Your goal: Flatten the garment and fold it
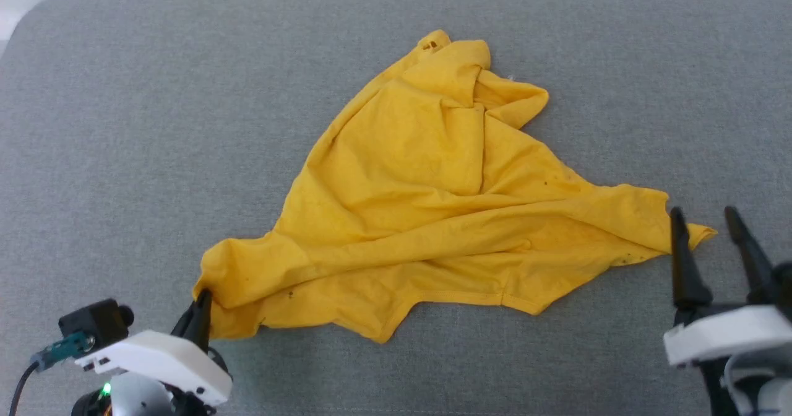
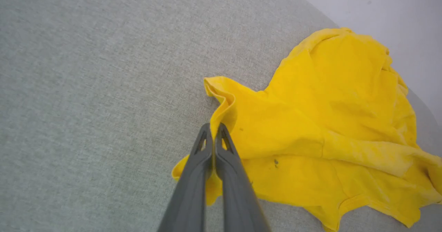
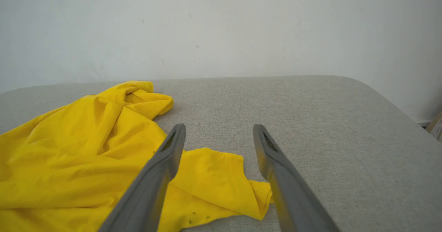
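Left tool point(image 1: 203, 296) pinches garment point(image 1: 433, 187) corner; right tool point(image 1: 704, 215) spread over another.

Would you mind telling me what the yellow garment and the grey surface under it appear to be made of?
The garment: thin, soft knit cloth, likely cotton jersey, matte; it drapes in loose folds and has a stitched hem. The grey surface: matte woven upholstery-type fabric, by its fine flecked weave; its rounded corner suggests padding, but that is uncertain.
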Motion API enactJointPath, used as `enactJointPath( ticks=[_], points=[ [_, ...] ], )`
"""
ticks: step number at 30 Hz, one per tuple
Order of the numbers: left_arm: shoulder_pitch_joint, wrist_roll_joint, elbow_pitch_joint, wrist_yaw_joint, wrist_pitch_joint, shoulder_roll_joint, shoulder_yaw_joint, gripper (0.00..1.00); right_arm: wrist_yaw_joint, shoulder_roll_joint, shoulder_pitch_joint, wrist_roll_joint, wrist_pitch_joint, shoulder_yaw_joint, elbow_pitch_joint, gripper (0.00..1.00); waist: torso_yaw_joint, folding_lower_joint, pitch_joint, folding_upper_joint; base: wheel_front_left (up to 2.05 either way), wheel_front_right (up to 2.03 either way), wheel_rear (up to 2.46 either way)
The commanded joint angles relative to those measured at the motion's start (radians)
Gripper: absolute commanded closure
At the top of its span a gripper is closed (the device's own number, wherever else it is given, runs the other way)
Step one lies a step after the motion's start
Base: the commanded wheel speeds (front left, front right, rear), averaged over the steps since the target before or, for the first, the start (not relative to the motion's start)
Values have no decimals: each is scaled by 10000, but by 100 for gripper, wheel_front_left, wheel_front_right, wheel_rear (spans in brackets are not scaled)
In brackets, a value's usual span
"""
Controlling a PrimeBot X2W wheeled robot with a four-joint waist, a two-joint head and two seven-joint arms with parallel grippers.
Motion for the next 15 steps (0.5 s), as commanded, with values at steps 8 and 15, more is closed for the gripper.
enactJointPath(
  ticks=[8, 15],
  points=[
    [-580, 84, -390, -64, -177, -92, -367, 100, -19, -552, -1663, 54, 3546, -453, 229, 0, -195, 0, 473, 0, 0, 0, 0],
    [-771, 93, -550, -96, -215, -84, -507, 100, -19, -1376, -2546, 725, 5447, 133, 1064, 0, -112, 0, 858, 0, 0, 0, 0]
  ],
)
